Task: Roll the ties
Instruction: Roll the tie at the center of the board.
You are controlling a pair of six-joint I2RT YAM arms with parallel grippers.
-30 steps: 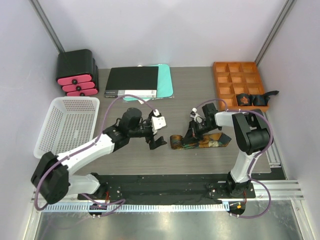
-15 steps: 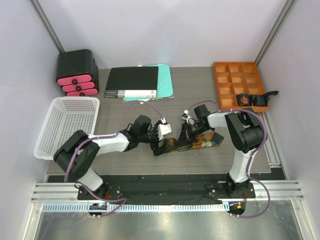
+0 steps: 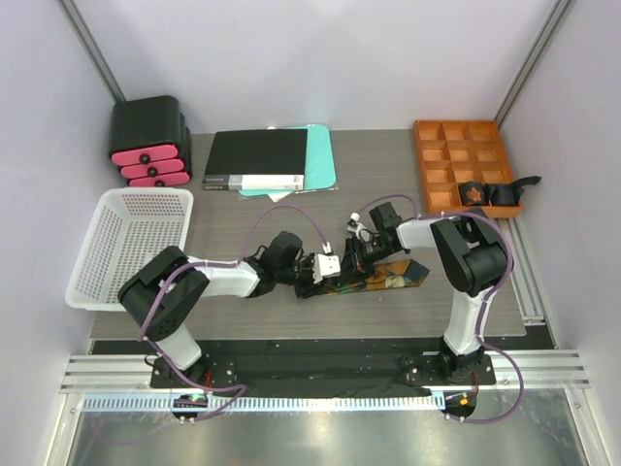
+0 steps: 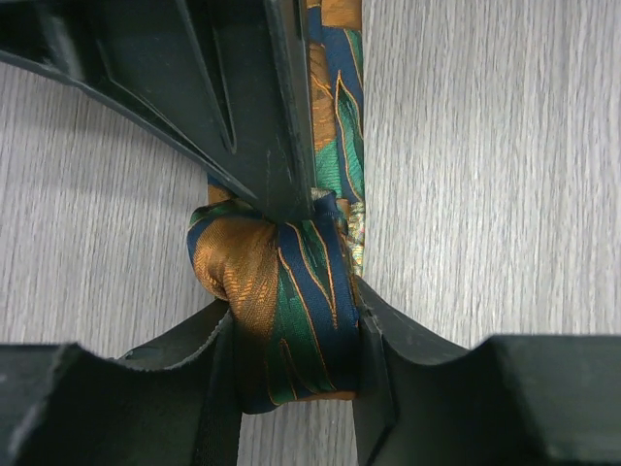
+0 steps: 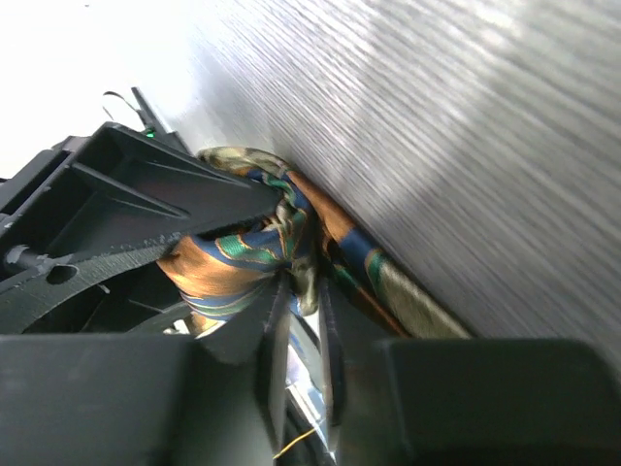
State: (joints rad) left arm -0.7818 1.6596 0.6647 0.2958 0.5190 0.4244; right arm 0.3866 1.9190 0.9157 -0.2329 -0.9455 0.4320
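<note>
Now that the left end effector [image 3: 321, 276] has come in and clamped the rolled end of the tie [image 3: 398, 276], lower centre of top view | right end effector [image 3: 357, 260]: narrow, fold between jaws, loosening | roll seems handed over; rest lies flat on surface [image 3: 243, 218] rightward.

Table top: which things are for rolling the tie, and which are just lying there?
For the job: tie, left pincer, right pincer.
Lying about: white basket, black-and-pink drawers, black book, teal sheet, orange tray (perhaps for finished rolls).
</note>
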